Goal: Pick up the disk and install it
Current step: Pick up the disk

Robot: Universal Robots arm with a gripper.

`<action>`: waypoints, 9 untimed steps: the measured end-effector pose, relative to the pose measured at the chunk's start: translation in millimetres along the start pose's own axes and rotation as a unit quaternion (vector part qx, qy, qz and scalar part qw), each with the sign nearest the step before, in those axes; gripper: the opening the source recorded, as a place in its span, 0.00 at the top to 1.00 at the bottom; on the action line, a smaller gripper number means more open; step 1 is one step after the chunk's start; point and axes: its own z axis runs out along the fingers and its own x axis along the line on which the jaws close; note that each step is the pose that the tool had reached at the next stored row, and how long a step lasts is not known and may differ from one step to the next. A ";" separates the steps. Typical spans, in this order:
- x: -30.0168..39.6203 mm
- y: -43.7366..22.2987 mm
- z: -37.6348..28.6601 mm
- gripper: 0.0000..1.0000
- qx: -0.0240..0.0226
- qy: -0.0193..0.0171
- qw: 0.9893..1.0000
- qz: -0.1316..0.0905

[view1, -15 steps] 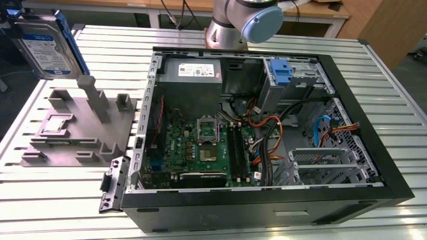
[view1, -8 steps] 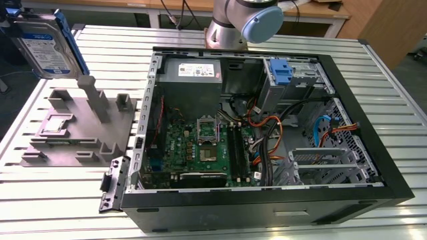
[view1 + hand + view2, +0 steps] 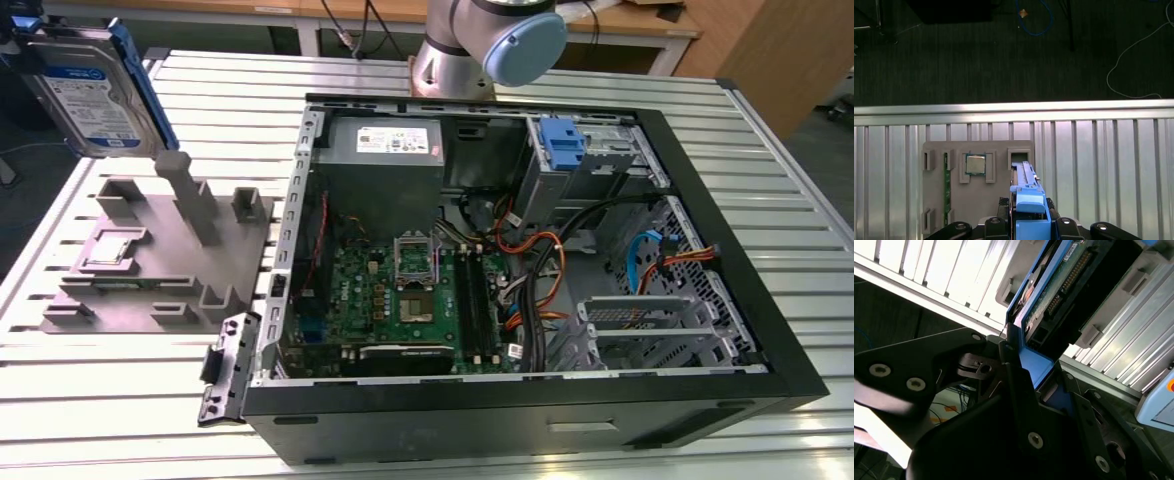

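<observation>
Disk [image 3: 87,95]: flat metal hard drive with a white label, a blue band and a blue plastic bracket [image 3: 1030,207] along its edges.

Location: held upright in the tool [image 3: 1029,227], clear of the table [image 3: 227,90]. A grey holder tray [image 3: 979,175] lies well below the tool. The open computer case [image 3: 534,250] is to the exterior view's right of it.

Tool: clamped narrow on the bracketed edge.

Handling (judged): rigid, fairly heavy and smooth-sided, and sensitive to shock. Keep contact off the connector pins [image 3: 1071,272]. The side edges are the best place to grip.
</observation>
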 end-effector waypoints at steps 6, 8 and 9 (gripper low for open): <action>-0.1 0.1 -6.9 0.64 0.000 -0.002 1.000 0.000; -0.1 0.2 -9.4 0.64 0.000 -0.002 1.000 0.000; 0.0 0.2 -10.4 0.64 0.000 -0.002 1.000 -0.001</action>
